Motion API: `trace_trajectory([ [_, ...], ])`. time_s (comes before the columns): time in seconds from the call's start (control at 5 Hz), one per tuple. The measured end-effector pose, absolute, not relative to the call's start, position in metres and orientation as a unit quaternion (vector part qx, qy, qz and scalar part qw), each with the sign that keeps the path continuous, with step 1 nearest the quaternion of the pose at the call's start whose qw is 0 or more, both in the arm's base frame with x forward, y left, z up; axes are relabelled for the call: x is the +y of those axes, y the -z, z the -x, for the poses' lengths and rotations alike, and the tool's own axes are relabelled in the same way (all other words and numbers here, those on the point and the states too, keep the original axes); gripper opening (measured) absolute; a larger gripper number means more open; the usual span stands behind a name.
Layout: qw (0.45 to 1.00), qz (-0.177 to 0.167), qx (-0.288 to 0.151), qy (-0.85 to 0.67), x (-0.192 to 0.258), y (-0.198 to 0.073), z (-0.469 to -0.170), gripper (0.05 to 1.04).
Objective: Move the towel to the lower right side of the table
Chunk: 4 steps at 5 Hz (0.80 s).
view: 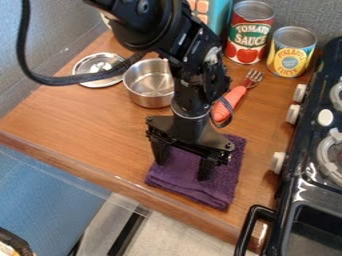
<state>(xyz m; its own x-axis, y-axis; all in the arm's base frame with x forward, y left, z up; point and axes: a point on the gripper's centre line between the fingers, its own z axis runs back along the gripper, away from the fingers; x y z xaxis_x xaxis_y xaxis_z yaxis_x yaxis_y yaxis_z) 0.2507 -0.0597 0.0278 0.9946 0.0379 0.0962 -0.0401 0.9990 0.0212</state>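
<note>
One purple towel [189,184], folded, directly below my end effector [182,170], fingers spread: best taken by lowering straight, pressing lightly, then closing on a generous pinch of cloth.

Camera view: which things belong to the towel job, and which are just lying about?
Job:
- towel
- gripper, open at the towel
- table, its lower right being the goal

Lying about:
- pot
- lid
- fork
- tomato can
- pineapple can
- blue item behind
- stove
</note>
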Motion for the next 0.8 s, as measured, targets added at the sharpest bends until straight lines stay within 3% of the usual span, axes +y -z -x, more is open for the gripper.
trace_trajectory([
  [0.4,0.999,-0.021,-0.031,-0.024,-0.055,-0.045,-0.252,1.000],
  [0.8,0.995,0.012,-0.082,-0.053,-0.034,-0.118,-0.260,1.000],
])
